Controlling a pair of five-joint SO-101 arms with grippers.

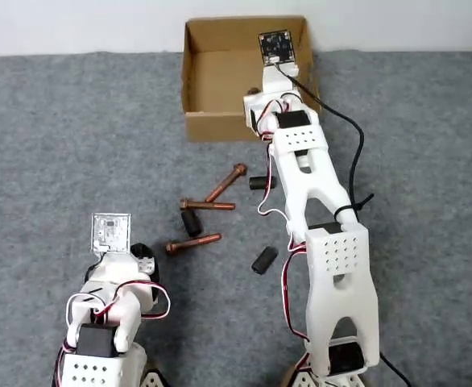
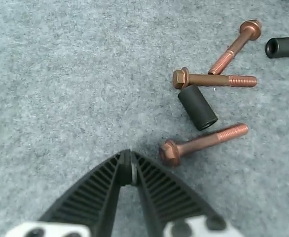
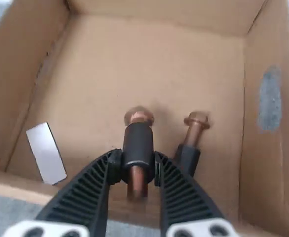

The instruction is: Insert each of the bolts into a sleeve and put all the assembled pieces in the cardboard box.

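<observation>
Where the right jaws close: on the held sleeve (image 3: 138, 145), a black tube clamped from both sides, with the held bolt (image 3: 138, 117) pushed through it so that the copper head sticks out one end and the shank out the other.
Held pair's place: inside the cardboard box (image 3: 134, 64), near its front wall; whether it touches the floor cannot be told.
Second assembled piece (image 3: 192, 140): lying on the box floor just beside the held pair, its head pointing the same way, apart from it.
White slip (image 3: 46, 153): low in the box by one side wall.
Right arm (image 1: 316, 177): stretched across the tabletop (image 1: 59, 145), its wrist over the box's right half.
Left jaws: shut tip to tip on nothing, low over the grey tabletop.
Nearest bolt (image 2: 203, 140): flat on the tabletop just past those tips, head toward them, untouched.
Loose sleeve (image 2: 198, 107): between the nearest bolt and the middle bolt (image 2: 213, 79), close under the latter's head.
Far bolt (image 2: 235, 47): slanting, its threaded end near the middle bolt's shank.
Second sleeve (image 2: 284, 47): just beside the far bolt, next to the right arm.
Third sleeve (image 1: 264, 260): on its own, near the right arm's lower part.
Left arm (image 1: 111, 322): at the tabletop's near left, well apart from the box.
</observation>
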